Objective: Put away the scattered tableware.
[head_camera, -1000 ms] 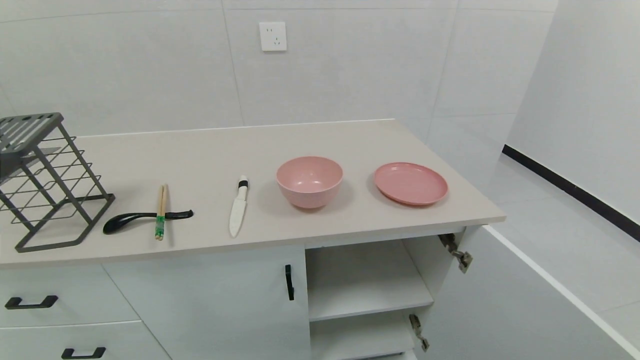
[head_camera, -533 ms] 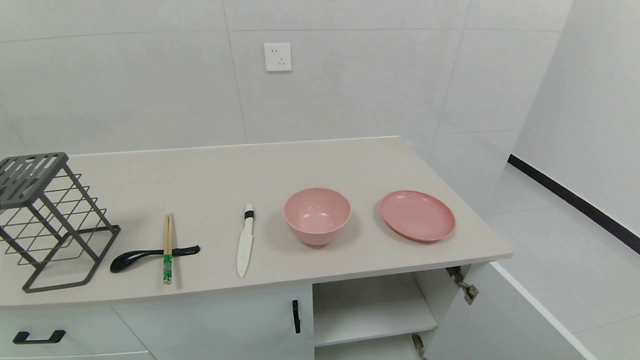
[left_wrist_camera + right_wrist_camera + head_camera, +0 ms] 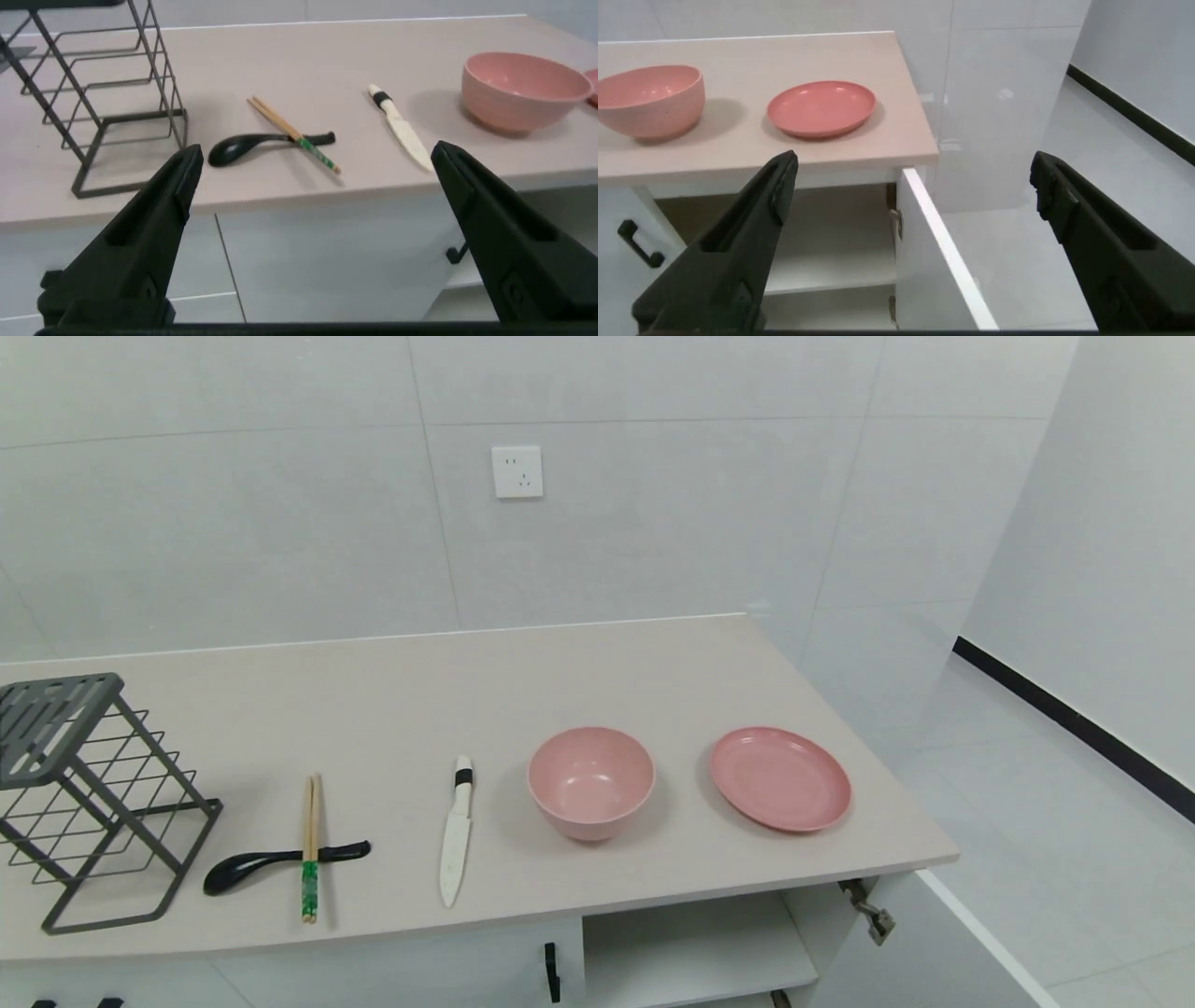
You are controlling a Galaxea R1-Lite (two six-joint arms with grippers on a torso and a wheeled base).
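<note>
On the beige counter (image 3: 467, 691) lie, from left to right, a black spoon (image 3: 271, 864) crossed by wooden chopsticks (image 3: 309, 847), a white knife (image 3: 456, 831) with a black band, a pink bowl (image 3: 591, 782) and a pink plate (image 3: 780, 777). My left gripper (image 3: 315, 151) hangs open in front of the counter, facing the spoon (image 3: 245, 147), chopsticks (image 3: 285, 126) and knife (image 3: 404, 131). My right gripper (image 3: 915, 161) is open too, off the counter's front edge, facing the bowl (image 3: 646, 98) and plate (image 3: 822, 105). Neither holds anything.
A dark wire rack (image 3: 84, 793) stands at the counter's left end. Below the plate the cabinet door (image 3: 943, 933) stands open, showing a white shelf (image 3: 691, 952). A closed door with a black handle (image 3: 551, 973) is beside it. The floor lies to the right.
The whole head picture has slid downward, so the camera has moved up. The tableware lies where it was.
</note>
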